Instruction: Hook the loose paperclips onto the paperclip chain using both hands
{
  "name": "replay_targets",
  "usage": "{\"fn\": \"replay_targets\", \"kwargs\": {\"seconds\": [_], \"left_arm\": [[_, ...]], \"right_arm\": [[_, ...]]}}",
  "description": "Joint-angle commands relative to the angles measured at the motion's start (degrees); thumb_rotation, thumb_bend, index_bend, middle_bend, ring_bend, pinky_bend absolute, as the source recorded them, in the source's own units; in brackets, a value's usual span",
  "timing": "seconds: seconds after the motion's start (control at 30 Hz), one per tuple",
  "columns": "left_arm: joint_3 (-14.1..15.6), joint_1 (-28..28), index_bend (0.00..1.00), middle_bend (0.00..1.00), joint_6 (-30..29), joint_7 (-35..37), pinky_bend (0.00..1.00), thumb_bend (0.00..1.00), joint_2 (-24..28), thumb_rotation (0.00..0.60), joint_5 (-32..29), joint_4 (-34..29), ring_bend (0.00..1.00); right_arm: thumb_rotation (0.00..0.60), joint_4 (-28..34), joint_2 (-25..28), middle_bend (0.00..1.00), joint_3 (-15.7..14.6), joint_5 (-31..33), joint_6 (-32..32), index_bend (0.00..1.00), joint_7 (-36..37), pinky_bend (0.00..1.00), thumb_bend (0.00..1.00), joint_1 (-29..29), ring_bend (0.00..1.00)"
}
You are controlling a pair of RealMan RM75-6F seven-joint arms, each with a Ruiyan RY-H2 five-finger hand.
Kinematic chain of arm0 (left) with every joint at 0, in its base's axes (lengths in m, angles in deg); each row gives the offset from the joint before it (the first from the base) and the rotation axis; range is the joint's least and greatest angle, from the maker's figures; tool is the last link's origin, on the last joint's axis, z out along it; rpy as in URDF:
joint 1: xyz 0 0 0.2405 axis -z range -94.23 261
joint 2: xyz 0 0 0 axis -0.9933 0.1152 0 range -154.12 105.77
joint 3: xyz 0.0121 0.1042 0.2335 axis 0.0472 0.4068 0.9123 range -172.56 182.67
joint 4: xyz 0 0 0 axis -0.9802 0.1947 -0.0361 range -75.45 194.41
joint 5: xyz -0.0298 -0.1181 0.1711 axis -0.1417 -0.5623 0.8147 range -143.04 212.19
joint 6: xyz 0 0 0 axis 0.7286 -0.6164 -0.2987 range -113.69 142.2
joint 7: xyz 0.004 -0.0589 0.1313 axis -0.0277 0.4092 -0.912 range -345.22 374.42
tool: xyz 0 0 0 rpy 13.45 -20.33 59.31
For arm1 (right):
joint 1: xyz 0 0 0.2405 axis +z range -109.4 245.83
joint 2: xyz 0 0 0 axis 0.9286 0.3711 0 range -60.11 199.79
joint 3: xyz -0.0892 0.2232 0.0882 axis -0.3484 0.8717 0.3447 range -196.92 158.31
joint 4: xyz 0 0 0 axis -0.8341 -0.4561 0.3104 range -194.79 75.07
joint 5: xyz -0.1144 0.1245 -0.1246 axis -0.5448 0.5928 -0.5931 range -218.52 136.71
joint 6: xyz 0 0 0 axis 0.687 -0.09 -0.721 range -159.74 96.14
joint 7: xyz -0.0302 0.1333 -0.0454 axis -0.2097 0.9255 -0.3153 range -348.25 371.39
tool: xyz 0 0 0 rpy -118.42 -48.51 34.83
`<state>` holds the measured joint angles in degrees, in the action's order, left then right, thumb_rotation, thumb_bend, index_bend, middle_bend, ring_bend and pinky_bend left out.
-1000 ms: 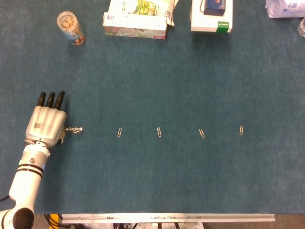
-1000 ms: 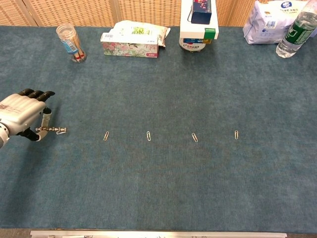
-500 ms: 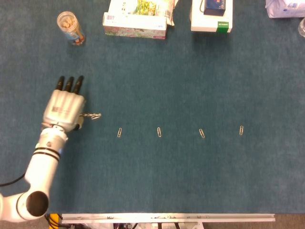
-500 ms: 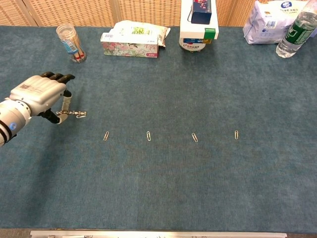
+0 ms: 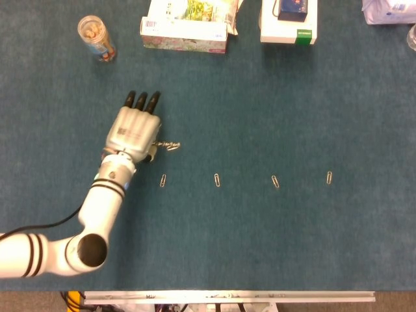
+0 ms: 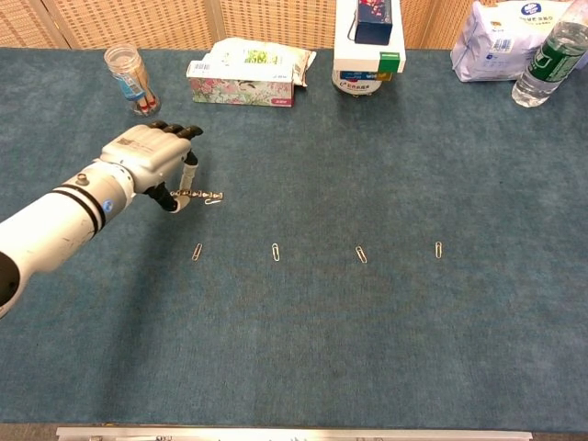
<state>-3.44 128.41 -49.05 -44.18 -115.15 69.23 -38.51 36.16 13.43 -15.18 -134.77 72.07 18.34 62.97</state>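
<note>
My left hand [image 5: 134, 129] [image 6: 154, 160] pinches one end of a short paperclip chain [image 5: 168, 145] [image 6: 202, 196], which sticks out to the right above the blue cloth. Several loose paperclips lie in a row on the cloth: the nearest paperclip [image 5: 163, 181] [image 6: 197, 251] sits just below and right of the hand, then a second paperclip [image 5: 217, 179] [image 6: 276, 251], a third [image 5: 275, 181] [image 6: 361, 254] and the farthest one [image 5: 329, 177] [image 6: 438, 249]. My right hand appears in neither view.
Along the far edge stand a jar of sticks [image 5: 96, 38] [image 6: 133, 79], a tissue pack [image 5: 187, 26] [image 6: 246, 72], a white box with a dark item on top [image 5: 289, 21] [image 6: 368, 46], a white bag [image 6: 499, 39] and a water bottle [image 6: 551, 53].
My left hand has carried the chain to the right and farther from the table's front edge, from the left border to just above the first loose paperclip.
</note>
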Motion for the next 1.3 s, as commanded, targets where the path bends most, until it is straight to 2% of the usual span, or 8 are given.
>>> {"fn": "replay_targets", "kwargs": {"seconds": [0.03, 0.63, 1.3], "left_arm": [[-1.5, 2.3, 0.57, 0.0, 0.9, 0.2, 0.0, 0.36, -2.0, 0.6, -1.8, 2.4, 0.0], [-5.3, 10.4, 0.57, 0.0, 2.0, 1.7, 0.0, 0.36, -7.3, 0.6, -5.7, 10.3, 0.0], [-6.6, 17.1, 0.57, 0.0, 5.4, 2.4, 0.0, 0.36, -14.7, 0.6, -8.8, 21.0, 0.0]], "right_arm": [[0.6, -0.2, 0.4, 0.42, 0.1, 0.1, 1.1, 0.43, 1.0, 0.44, 0.61, -0.8, 0.37], [0.6, -0.5, 1.2, 0.42, 0.5, 0.6, 1.2, 0.43, 3.3, 0.44, 0.61, -1.4, 0.37], [0.6, -0.8, 1.1, 0.42, 0.1, -0.3, 0.2, 0.43, 3.4, 0.44, 0.61, -1.3, 0.37]]}}
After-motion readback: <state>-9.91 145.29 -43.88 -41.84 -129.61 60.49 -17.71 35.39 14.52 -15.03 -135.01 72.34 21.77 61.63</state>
